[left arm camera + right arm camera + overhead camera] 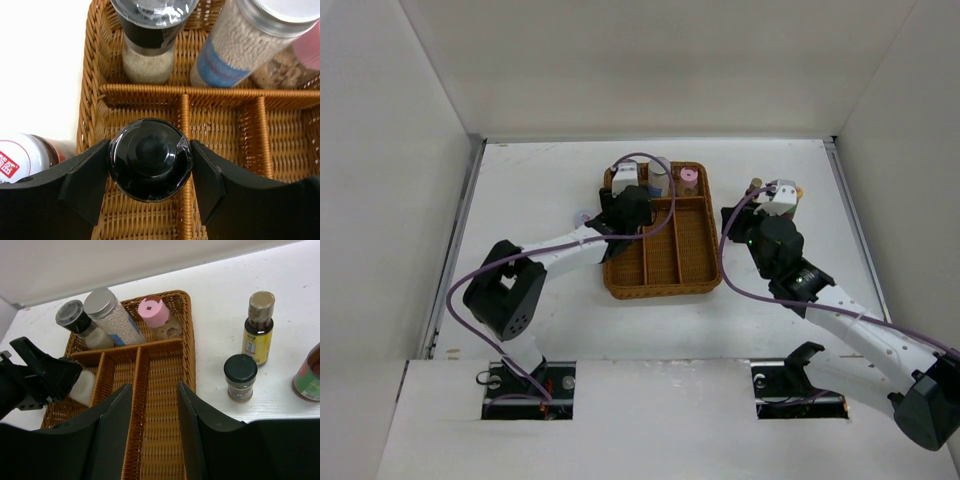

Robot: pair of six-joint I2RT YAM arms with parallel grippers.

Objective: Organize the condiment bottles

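Observation:
My left gripper (pixel 150 161) is shut on a black-capped white bottle (pixel 150 159), held upright over the left long compartment of the wicker tray (pixel 92 75). In the right wrist view the same bottle's white body (pixel 82 385) shows below the left gripper (pixel 47 377). In the tray's back row stand a grinder (pixel 75 320), a silver-lidded jar of white beads (pixel 107 312) and a pink-lidded jar (pixel 154 312). My right gripper (pixel 154 405) is open beside the tray's right edge with nothing between its fingers.
On the table right of the tray stand a yellow-labelled bottle (pixel 258 335), a small black-lidded jar (pixel 240 377) and a green-red labelled bottle (pixel 307 377). A red-and-white labelled jar (pixel 25 157) sits on the table just left of the tray. Walls enclose the table.

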